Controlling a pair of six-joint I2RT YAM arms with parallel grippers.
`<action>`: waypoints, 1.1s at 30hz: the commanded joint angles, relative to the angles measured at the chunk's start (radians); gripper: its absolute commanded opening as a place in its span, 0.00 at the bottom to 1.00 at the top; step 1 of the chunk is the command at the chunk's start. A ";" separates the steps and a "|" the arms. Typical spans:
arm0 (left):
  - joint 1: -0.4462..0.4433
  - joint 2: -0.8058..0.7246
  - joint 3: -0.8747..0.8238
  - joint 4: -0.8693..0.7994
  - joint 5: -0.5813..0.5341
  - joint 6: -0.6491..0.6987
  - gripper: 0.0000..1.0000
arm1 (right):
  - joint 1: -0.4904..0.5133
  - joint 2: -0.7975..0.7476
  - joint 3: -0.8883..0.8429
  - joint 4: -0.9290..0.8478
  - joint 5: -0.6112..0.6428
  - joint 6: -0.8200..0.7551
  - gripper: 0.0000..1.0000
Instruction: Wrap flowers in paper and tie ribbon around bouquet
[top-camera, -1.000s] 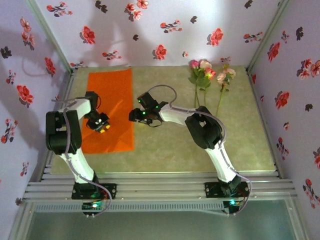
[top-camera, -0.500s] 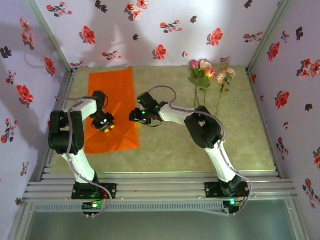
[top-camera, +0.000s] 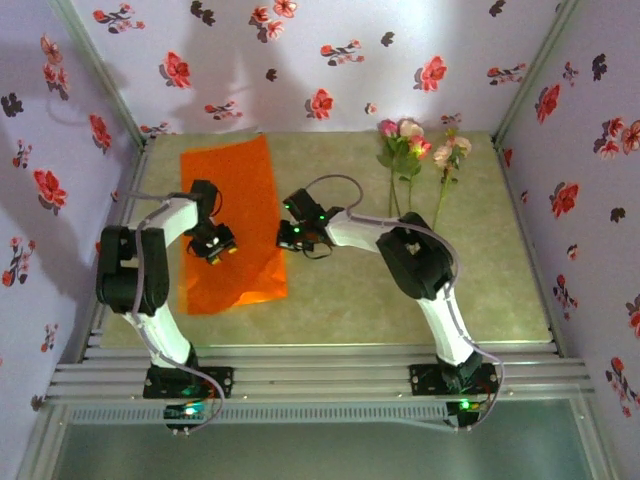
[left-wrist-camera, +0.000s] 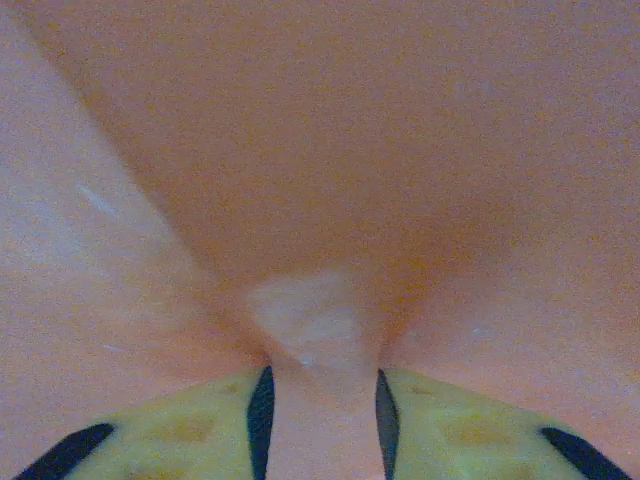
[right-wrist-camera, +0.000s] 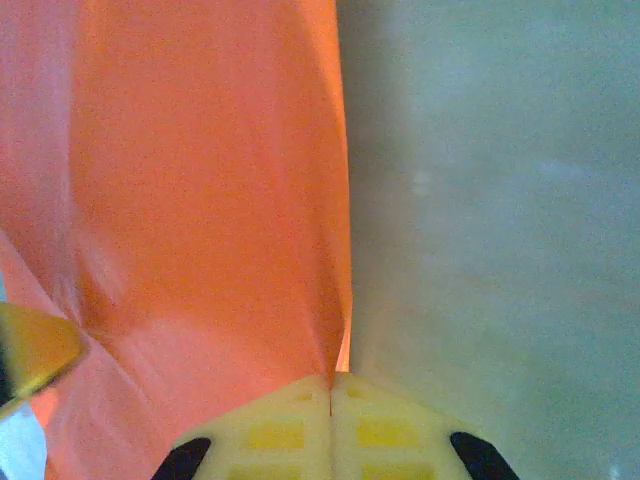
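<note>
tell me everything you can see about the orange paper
The paper is a thin, bright orange rectangular sheet, smooth and faintly glossy. It lies lengthwise and slightly skewed on the left part of the table. It is mostly flat, but near its middle a raised ridge lies between the open jaws of the left gripper. The right gripper is shut on its right edge, where soft creases fan out.

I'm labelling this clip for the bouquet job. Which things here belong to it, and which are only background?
Part of the job:
- the paper, pinched in the jaws of the right gripper
- the flowers, untouched at the far right of the table

Only background:
- the red flower prints on the walls
- the metal rails under the arm bases
</note>
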 joint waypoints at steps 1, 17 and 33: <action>-0.015 -0.086 -0.001 -0.043 0.018 -0.022 0.39 | -0.082 -0.152 -0.129 -0.034 0.085 -0.044 0.00; -0.132 0.045 -0.062 0.158 0.176 -0.108 0.25 | -0.214 -0.415 -0.346 -0.247 0.287 -0.167 0.44; -0.169 0.075 -0.139 0.187 0.154 -0.120 0.09 | 0.274 -0.269 -0.192 -0.246 0.286 -0.555 0.69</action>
